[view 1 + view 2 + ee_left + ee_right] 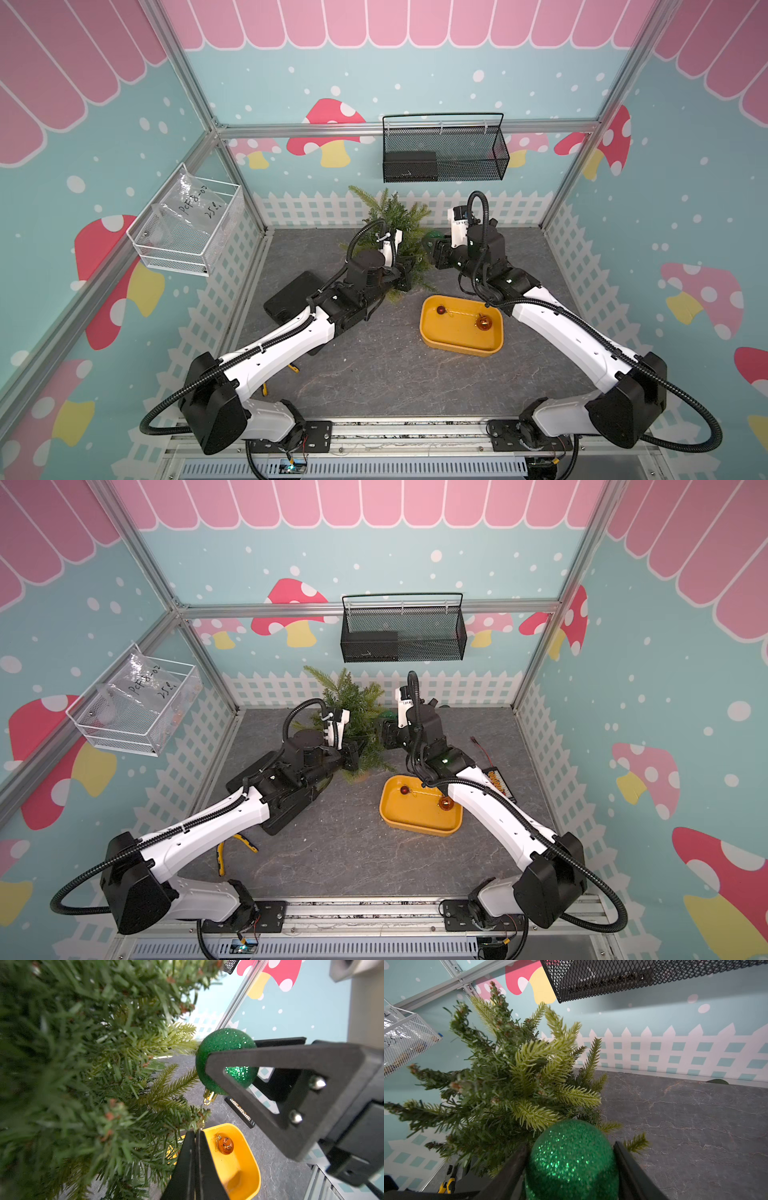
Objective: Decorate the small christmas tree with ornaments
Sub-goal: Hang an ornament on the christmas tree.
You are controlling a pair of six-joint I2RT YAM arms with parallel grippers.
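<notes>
Orange ball (225, 1145) — left wrist view, not right.

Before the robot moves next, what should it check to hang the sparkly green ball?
1. The green ball sits gripped in the right gripper: ok.
2. It is beside the tree's branch tips: ok.
3. Loop on the ball's gold cap: cannot tell.
4. The left gripper is shut; holding a branch: cannot tell.
5. The orange ball and red ball lie in the yellow tray: ok.
</notes>
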